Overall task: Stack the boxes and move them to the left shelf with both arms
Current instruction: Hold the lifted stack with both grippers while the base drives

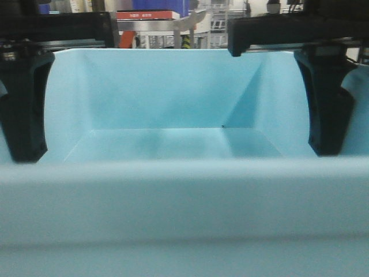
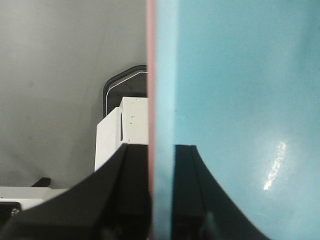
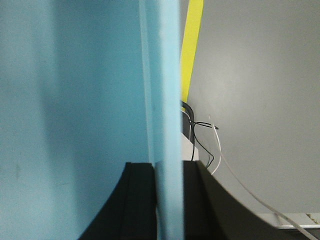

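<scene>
**Operator:** While the near rim of the light sky-blue rectangular plastic tub (image 1: 184,150) fills my front view, what holds it?

**Spotter:** Your left gripper (image 2: 160,150) pinches one side wall. Your right gripper (image 3: 166,167) is clamped over the opposite wall.

**Operator:** How will it handle?

**Spotter:** Probably light, smooth and slightly flexible. Grip close under the rim and keep both sides level. Beyond the far wall you have steel racking (image 1: 153,26), blurred.
</scene>
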Action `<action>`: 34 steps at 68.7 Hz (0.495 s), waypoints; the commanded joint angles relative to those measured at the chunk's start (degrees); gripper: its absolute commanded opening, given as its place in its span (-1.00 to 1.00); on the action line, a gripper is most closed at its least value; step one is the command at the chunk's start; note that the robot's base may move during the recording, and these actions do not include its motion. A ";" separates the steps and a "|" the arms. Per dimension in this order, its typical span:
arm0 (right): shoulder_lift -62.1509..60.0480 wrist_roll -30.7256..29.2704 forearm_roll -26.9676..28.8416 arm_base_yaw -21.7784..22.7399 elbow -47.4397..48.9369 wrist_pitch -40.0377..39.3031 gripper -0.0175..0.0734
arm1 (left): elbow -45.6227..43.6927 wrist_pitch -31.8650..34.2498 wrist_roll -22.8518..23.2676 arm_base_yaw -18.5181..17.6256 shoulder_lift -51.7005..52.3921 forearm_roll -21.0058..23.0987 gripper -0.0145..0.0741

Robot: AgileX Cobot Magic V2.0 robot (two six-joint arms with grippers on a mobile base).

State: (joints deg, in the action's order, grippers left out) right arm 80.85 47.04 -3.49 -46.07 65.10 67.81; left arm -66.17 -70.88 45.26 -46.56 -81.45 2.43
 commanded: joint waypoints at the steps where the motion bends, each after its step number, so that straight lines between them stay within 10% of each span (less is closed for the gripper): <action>1: -2.25 0.24 -1.23 0.11 1.81 -1.68 -0.49 | -1.80 -5.98 0.33 -0.43 2.18 1.96 -0.70; 34: -2.20 0.24 -1.52 0.11 1.81 -1.69 -0.49 | -1.80 -5.88 0.33 -0.43 2.18 2.12 -0.70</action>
State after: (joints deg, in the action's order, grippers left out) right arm 80.83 47.04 -3.87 -46.07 65.10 67.78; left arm -66.17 -70.63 45.26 -46.56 -81.55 2.43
